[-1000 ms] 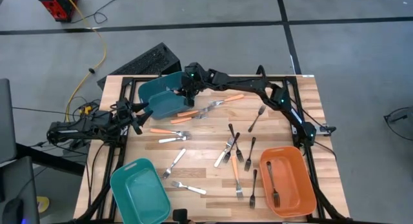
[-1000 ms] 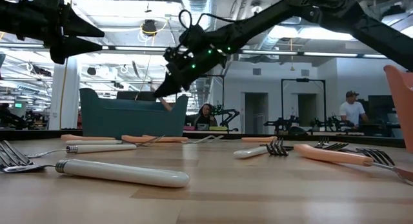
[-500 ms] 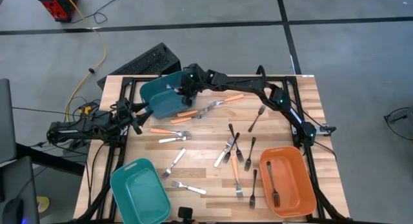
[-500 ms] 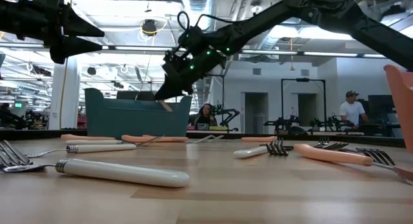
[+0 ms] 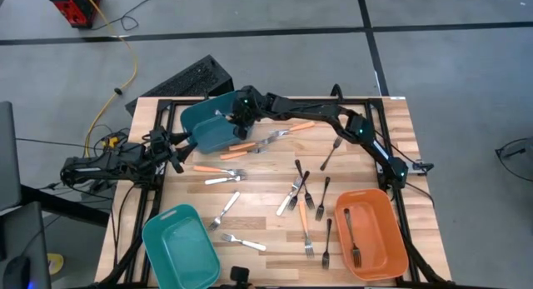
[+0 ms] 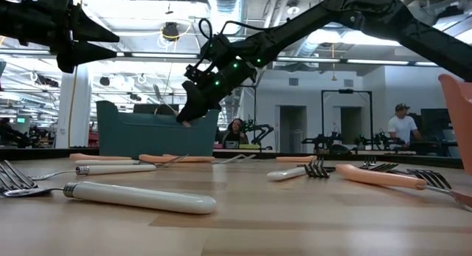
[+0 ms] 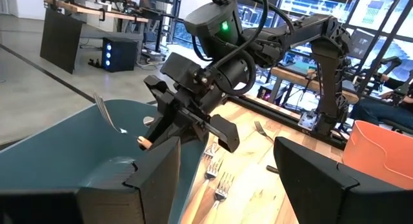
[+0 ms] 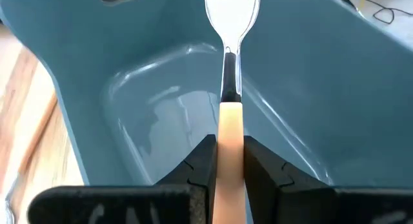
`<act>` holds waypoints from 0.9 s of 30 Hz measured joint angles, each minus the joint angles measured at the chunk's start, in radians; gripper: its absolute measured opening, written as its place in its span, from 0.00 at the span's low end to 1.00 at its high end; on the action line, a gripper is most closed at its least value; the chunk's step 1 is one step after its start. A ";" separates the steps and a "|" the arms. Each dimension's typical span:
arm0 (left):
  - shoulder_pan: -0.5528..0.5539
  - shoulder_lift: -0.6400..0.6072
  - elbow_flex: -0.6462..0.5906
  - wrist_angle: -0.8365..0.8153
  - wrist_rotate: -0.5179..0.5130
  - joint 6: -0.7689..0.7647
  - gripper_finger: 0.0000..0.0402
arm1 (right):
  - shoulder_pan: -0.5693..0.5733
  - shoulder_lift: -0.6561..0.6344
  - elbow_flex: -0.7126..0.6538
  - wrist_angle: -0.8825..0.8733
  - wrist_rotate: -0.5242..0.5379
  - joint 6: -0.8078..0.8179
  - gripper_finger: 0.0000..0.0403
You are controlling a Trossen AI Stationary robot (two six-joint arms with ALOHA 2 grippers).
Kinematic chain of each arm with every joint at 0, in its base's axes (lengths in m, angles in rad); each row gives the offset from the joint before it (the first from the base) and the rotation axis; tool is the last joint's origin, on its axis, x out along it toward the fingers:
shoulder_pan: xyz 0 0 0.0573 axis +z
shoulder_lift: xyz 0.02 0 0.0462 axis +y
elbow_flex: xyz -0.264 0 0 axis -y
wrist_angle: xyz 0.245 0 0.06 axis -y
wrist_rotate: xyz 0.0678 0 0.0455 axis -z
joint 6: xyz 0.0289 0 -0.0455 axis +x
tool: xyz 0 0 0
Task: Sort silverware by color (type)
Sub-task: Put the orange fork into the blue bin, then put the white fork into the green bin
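My right gripper (image 5: 228, 117) reaches over the teal bin (image 5: 208, 132) at the table's far left and is shut on an orange-handled fork (image 8: 230, 69). The fork's silver head (image 7: 103, 108) points on past the fingers over the bin's hollow (image 8: 168, 114). In the low view the right gripper (image 6: 184, 117) hangs just above the bin's rim (image 6: 155, 114). My left gripper (image 5: 172, 149) waits at the table's left edge, level and open, beside that bin. Many more forks (image 5: 300, 189), orange-handled, black and silver, lie flat on the wooden table. My right gripper pinches the fork's orange handle (image 8: 230, 124) between its two fingers, close to the end that joins the silver neck. The fork lies along the fingers, which slant down from the table's right side. It is lifted clear, its head over the inside of the bin.
A second teal bin (image 5: 179, 243) stands at the near left. An orange bin (image 5: 385, 239) at the near right holds a black fork (image 5: 351, 231). Loose forks are scattered over the table's middle (image 5: 229, 174). People sit in the room beyond the table.
My right gripper has rolled a little about its own pointing line and sunk slightly toward the teal bin, still shut on the orange-handled fork. The fork's handle end now shows lower against the bin's rim in the low view.
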 joint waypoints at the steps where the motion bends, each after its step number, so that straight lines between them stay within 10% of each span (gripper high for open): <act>1: 0.000 0.000 0.000 0.000 0.000 0.000 0.58 | 0.000 0.000 0.000 0.000 0.002 0.009 0.20; 27: 0.000 0.000 0.000 0.000 0.000 0.000 0.58 | 0.007 0.029 0.001 0.033 0.123 0.058 0.28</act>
